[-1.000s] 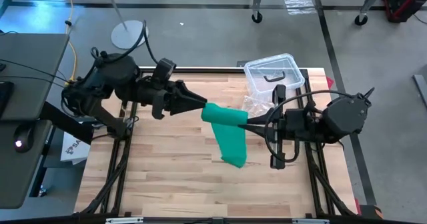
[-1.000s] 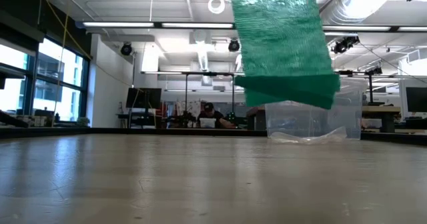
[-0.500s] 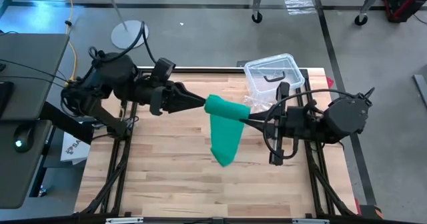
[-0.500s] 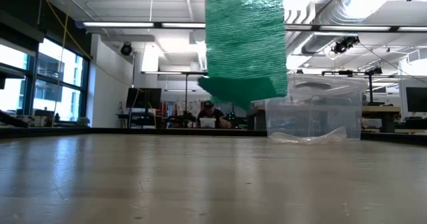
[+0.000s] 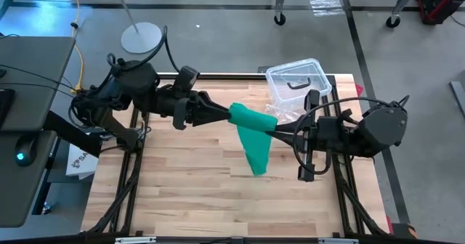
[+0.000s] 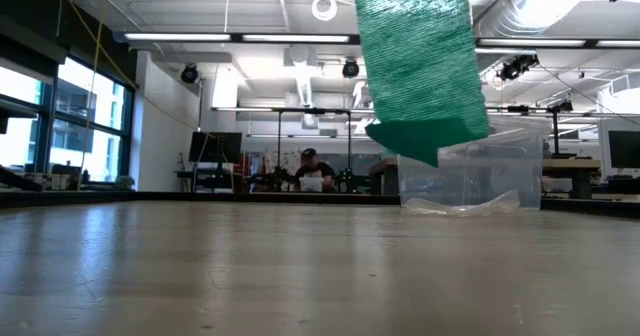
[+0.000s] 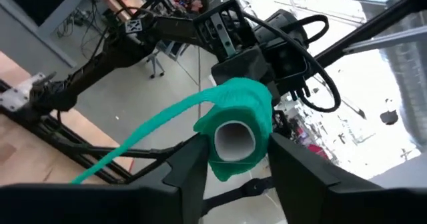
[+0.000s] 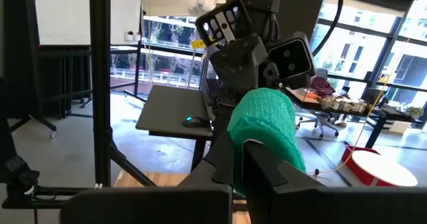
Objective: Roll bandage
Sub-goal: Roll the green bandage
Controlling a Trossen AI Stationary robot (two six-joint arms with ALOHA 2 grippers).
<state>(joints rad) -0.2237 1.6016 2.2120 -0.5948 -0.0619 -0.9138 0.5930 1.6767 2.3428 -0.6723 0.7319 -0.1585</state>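
Note:
The green bandage is partly wound into a small roll [image 5: 252,117] with a white core [image 7: 235,137], held above the table's middle. Its loose strip [image 5: 256,153] hangs down, and its lower end [image 6: 425,136] is clear of the table. My left gripper [image 5: 231,115] comes from the table's left and is closing on the roll. My right gripper [image 5: 272,131] comes from the right, its narrow fingers shut on the roll's right end. My left gripper is closing on the roll's curved sides [image 7: 210,134] with its two fingers [image 7: 193,171], which point roughly level from the table's left. The core's open end faces the wrist camera. The roll is lifted clear of the table. My right gripper holds the roll [image 5: 265,128] by its right end, its fingers [image 8: 223,157] close together and roughly level from the table's right. The green cloth hides the exact place of contact. The strip hangs slack below it.
A clear plastic box with a black handle [image 5: 298,80] stands at the table's far right, with a crinkly clear bag [image 5: 280,113] beside it. The box also shows in the low view [image 6: 470,171]. A person sits far off in the room [image 6: 312,171].
Both grippers have shifted a little toward the table's right edge with the roll, which stays lifted. The hanging strip has swung toward the left and back to the right, its lower end staying clear of the table.

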